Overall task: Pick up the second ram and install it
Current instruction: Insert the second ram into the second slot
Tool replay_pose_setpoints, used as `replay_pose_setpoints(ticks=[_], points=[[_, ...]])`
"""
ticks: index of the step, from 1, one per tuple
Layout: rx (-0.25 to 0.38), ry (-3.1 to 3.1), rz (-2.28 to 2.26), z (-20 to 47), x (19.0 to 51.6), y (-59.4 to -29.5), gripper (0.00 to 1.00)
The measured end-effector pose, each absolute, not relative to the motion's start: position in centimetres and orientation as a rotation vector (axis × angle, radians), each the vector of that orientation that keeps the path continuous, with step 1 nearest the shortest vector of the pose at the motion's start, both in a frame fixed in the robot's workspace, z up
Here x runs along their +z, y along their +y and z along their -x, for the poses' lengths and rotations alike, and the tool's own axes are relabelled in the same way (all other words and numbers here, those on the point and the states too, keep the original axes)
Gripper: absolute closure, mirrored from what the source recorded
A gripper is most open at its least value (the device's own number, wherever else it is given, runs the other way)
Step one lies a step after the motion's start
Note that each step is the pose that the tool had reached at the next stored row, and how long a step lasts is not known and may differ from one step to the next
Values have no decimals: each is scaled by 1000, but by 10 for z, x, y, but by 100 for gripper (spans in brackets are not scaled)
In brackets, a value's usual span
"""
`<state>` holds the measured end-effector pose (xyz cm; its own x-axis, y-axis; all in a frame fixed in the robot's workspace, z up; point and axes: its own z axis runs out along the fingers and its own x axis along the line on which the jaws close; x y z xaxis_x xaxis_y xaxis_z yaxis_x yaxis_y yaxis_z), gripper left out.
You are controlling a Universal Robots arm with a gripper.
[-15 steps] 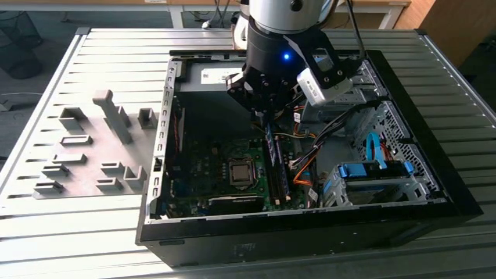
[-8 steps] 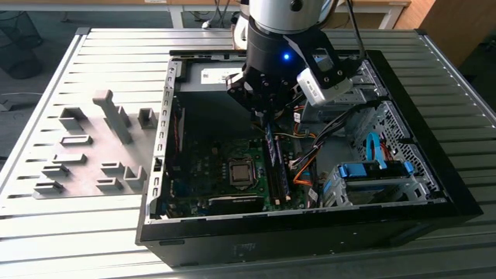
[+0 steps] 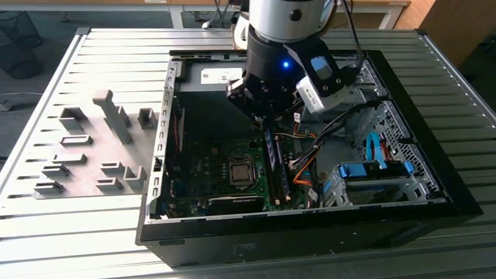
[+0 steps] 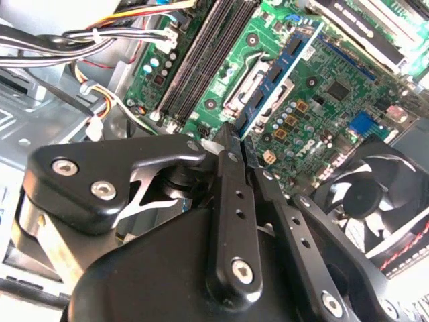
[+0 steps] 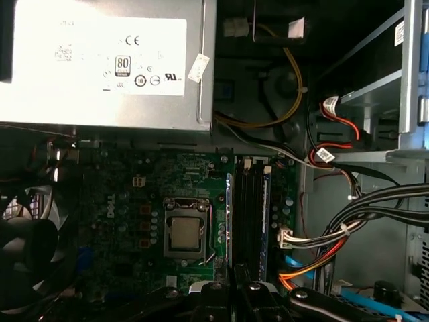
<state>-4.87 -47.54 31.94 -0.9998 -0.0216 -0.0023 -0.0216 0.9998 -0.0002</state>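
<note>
Second ram clamped edge-on between gripper fingers, jaws narrow on thin board; blue-green stick extends from fingertips over motherboard. Gripper inside open computer case, above memory slots. In first wrist view, slots lie just beside CPU socket, toward cable side of board. Power supply at case edge beyond socket. Fan near motherboard corner. Case sits on slatted table.
</note>
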Motion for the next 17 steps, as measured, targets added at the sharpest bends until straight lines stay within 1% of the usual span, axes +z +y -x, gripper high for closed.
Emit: replay_pose_setpoints(ticks=[17], points=[[-1, 3139, 20, 40, 290, -475, 86]])
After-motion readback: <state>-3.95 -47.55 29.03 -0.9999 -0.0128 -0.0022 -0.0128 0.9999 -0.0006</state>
